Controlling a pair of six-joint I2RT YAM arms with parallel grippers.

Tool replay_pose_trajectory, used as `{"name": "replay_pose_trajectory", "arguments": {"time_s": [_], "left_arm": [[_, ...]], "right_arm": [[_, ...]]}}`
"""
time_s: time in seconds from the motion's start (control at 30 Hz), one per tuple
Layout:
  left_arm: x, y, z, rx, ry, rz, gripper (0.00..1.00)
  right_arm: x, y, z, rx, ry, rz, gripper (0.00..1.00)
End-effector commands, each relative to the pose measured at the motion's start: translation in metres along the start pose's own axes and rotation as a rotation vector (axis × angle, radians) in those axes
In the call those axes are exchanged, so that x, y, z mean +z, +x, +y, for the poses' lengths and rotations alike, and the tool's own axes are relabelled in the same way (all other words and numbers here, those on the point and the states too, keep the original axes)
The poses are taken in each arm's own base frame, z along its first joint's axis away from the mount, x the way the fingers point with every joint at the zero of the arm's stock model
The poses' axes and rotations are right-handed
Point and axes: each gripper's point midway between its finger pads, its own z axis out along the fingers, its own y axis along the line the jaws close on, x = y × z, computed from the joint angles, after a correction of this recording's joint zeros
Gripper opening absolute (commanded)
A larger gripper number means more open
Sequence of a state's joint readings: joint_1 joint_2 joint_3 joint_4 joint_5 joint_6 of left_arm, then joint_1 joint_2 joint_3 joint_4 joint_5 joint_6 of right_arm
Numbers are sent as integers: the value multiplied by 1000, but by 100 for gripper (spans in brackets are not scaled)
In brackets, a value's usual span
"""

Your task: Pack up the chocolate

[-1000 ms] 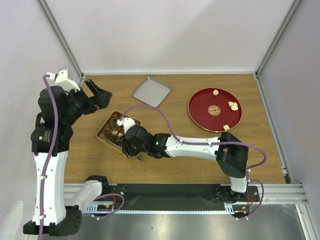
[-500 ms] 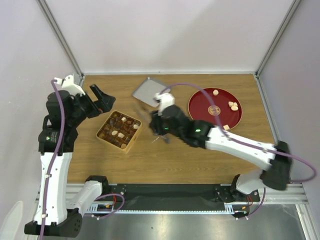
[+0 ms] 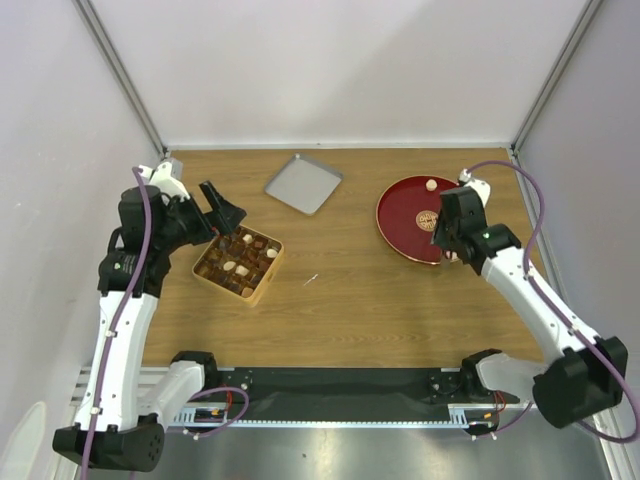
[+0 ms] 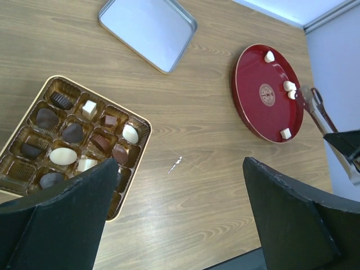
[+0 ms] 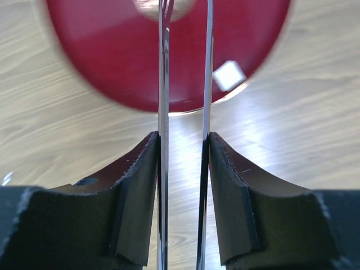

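Chocolate pieces fill several cells of the tan box [image 3: 262, 290], among them a white oval [image 4: 63, 156]. More chocolate lies on the red plate [image 3: 400, 215]: one piece at the far rim [image 3: 431, 184], a pair [image 3: 466, 211] on the right, and a white cube [image 5: 228, 75] at the near rim. My right gripper [image 3: 452, 238] hangs over the plate's near right edge, shut on thin metal tongs [image 5: 163, 84] that point toward the plate's centre with nothing between their tips. My left gripper [image 4: 180, 163] is open, held above the table beside the box.
A grey metal lid [image 3: 303, 182] lies at the back between box and plate. A small silver scrap [image 3: 311, 280] lies on the wood right of the box. Grey walls close in the table on the left, right and back.
My right arm has swung from the box across the table to the red plate, taking the tongs with it. The left arm has shifted a little right, toward the box.
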State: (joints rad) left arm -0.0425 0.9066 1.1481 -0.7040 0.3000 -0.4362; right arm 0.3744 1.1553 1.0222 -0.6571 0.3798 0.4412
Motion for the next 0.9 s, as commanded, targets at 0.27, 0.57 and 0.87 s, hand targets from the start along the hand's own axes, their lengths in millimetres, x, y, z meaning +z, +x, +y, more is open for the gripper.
{"name": "replay_pose_trajectory", "arguments": {"time_s": [0.27,0.57,0.87], "left_arm": [[-10,-9,-12,22,54,-47,100],[-13,-11,-13,30,52,-55,100],[-15,-16,-13,32,38,-65,100]], "right_arm": [[58,-13,-45,68,142,64,44],[78,-6,-59,90,192,90,44],[92,-9,-56,98,187,86,46]]}}
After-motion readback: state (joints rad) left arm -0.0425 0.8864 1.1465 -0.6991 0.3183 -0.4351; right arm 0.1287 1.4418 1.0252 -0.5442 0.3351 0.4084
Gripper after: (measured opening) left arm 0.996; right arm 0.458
